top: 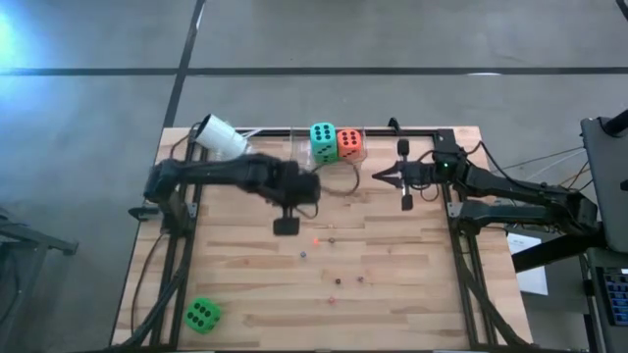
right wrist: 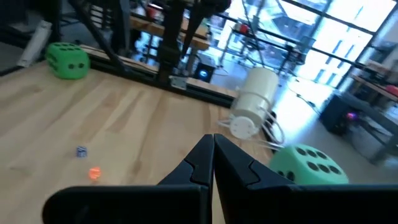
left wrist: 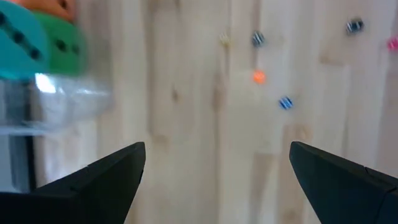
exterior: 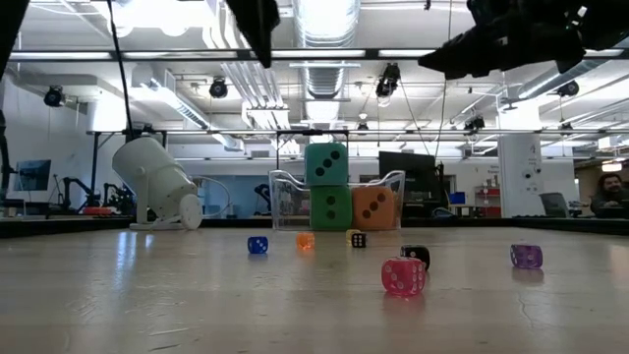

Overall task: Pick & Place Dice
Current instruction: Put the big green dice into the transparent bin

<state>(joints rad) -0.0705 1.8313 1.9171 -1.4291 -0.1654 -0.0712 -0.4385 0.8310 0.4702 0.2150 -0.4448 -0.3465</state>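
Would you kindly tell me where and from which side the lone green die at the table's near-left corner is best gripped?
Probably from straight above, the fingers closing on two opposite side faces of the green die. It sits flat, apart from everything else, so its sides are free. The open left gripper is nearer.

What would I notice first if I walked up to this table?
Probably the big soft dice: a teal die stacked on a green die beside an orange-red die, in a clear bin at the table's far edge. Another green die sits alone at the near left corner, and tiny dice dot the middle.
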